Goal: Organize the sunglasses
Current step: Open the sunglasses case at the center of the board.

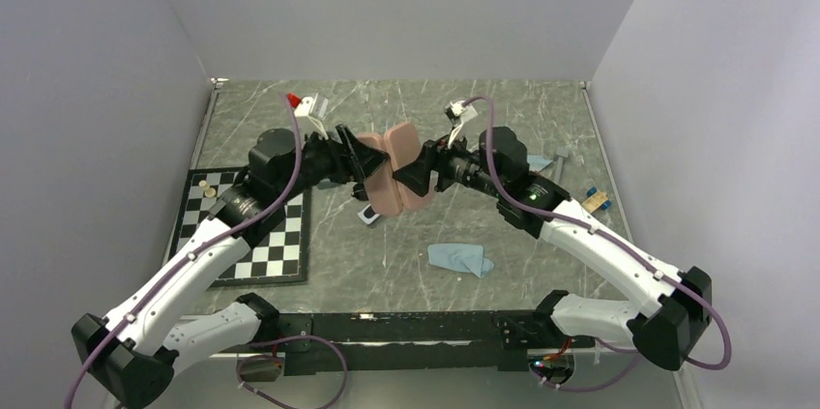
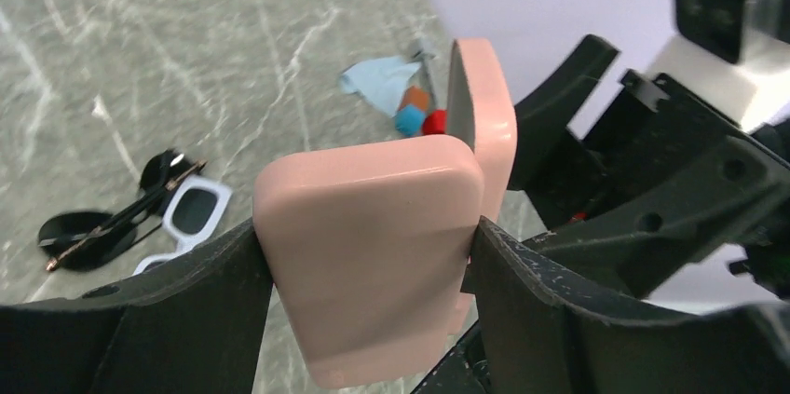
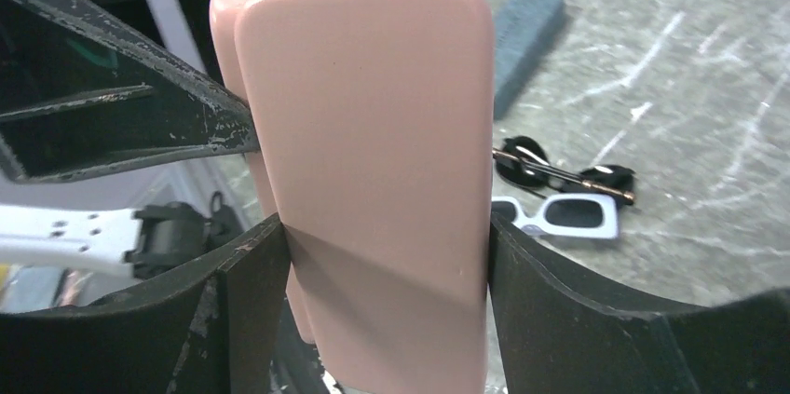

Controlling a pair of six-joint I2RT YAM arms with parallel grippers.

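The left jaws clamp one shell of the pink case, which is held open above the worktop. Near it lie the black sunglasses, touching the white sunglasses. Both look light and probably fragile, with slick lenses. The thin black frame would likely bend, so pinch gently at the bridge. The right jaws clamp the other shell.

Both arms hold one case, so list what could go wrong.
The left gripper and right gripper each clamp one half of the open pink case; uneven pulling could overstrain it or slip a half free. A dropped case might land on the black sunglasses and white sunglasses lying together on the table.
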